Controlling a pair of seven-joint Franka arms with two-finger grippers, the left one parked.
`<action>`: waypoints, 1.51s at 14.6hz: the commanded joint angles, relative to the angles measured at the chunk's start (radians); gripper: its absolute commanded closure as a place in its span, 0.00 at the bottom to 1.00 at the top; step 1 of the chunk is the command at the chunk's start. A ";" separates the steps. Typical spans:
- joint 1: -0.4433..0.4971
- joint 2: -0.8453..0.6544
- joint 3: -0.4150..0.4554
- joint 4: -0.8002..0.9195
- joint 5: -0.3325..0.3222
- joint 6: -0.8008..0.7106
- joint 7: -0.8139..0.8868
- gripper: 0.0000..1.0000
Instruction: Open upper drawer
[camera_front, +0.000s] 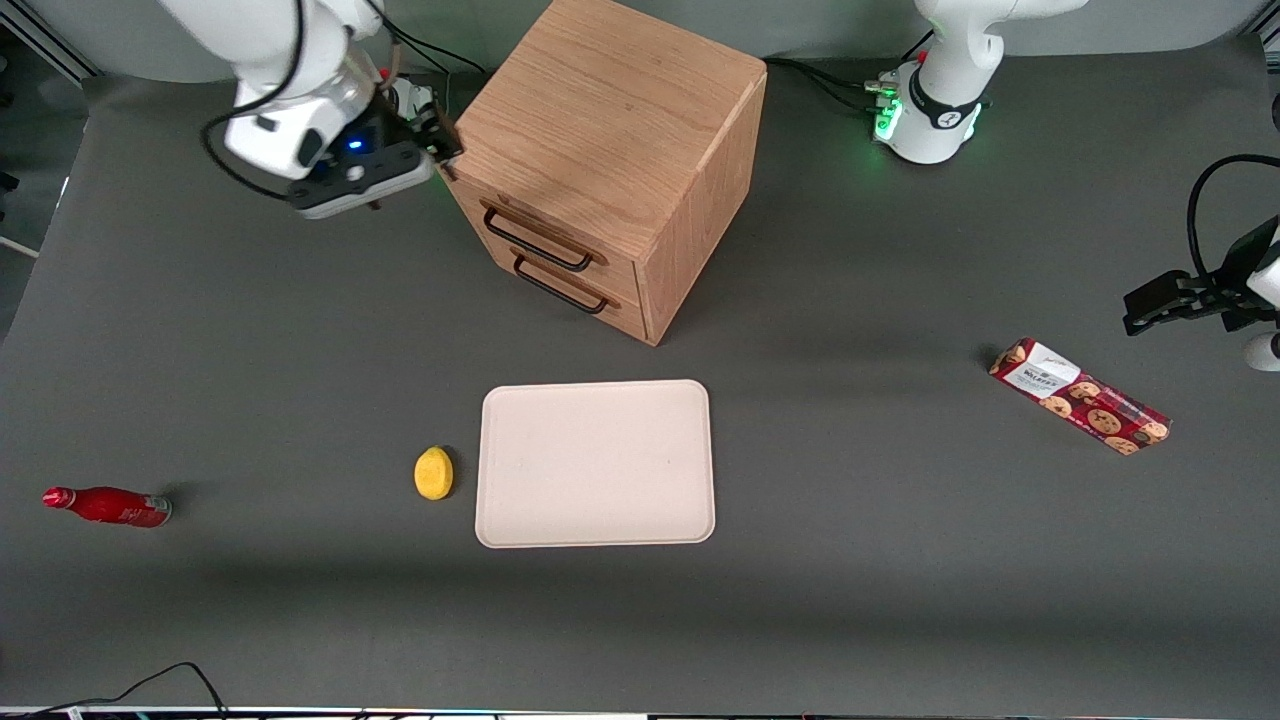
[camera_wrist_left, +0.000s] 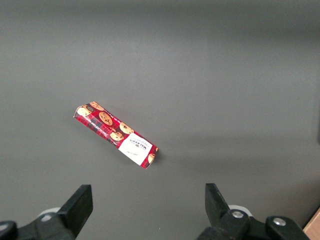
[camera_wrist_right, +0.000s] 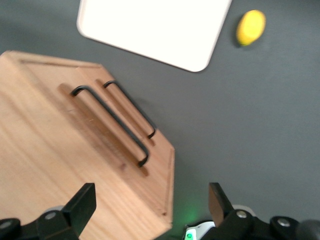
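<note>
The light oak cabinet (camera_front: 610, 120) stands at the back of the table, turned at an angle. Its upper drawer (camera_front: 548, 222) is shut, and the thin black bar handle (camera_front: 535, 241) lies across its wooden front. The matching lower drawer (camera_front: 585, 285) is shut too. My right gripper (camera_front: 437, 135) hovers at the cabinet's top corner toward the working arm's end, above the upper handle and apart from it. In the right wrist view the gripper (camera_wrist_right: 150, 202) is open and empty over the cabinet top (camera_wrist_right: 60, 170), and the upper handle (camera_wrist_right: 112, 125) and the lower handle (camera_wrist_right: 131, 109) both show.
A pale tray (camera_front: 596, 463) lies nearer the front camera than the cabinet, with a yellow lemon (camera_front: 433, 473) beside it. A red bottle (camera_front: 108, 505) lies toward the working arm's end. A red cookie box (camera_front: 1080, 396) lies toward the parked arm's end.
</note>
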 joint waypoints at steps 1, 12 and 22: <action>-0.001 0.042 0.020 0.027 0.021 -0.016 -0.005 0.00; -0.006 0.186 0.024 0.054 0.116 -0.027 -0.557 0.00; -0.001 0.298 0.020 -0.097 0.108 0.234 -0.555 0.00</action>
